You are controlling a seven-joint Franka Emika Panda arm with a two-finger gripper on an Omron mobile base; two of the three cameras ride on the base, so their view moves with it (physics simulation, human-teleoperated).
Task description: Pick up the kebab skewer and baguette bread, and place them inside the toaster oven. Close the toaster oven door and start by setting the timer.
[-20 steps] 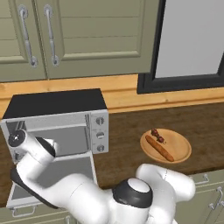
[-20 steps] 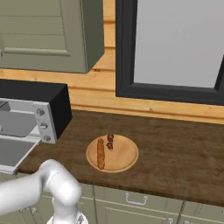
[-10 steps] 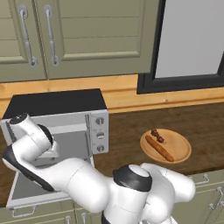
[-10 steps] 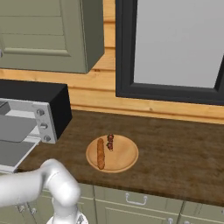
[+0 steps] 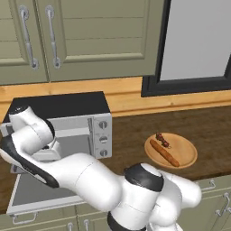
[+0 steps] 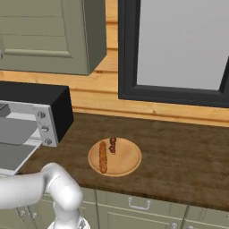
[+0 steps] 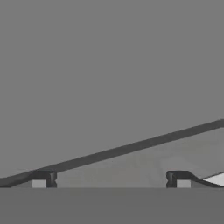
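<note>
Chunky glossy white arm, rounded shells all over, with dark black bands and a black cap at the joints.

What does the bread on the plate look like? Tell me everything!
The baguette bread is a long, thin, orange-brown stick with a bumpy crust. It lies flat on a round wooden plate on the dark counter, toward the plate's toaster-oven side. Next to it lies the shorter kebab skewer with dark red-brown chunks; whether they touch is too small to tell. No gripper is on it.
</note>
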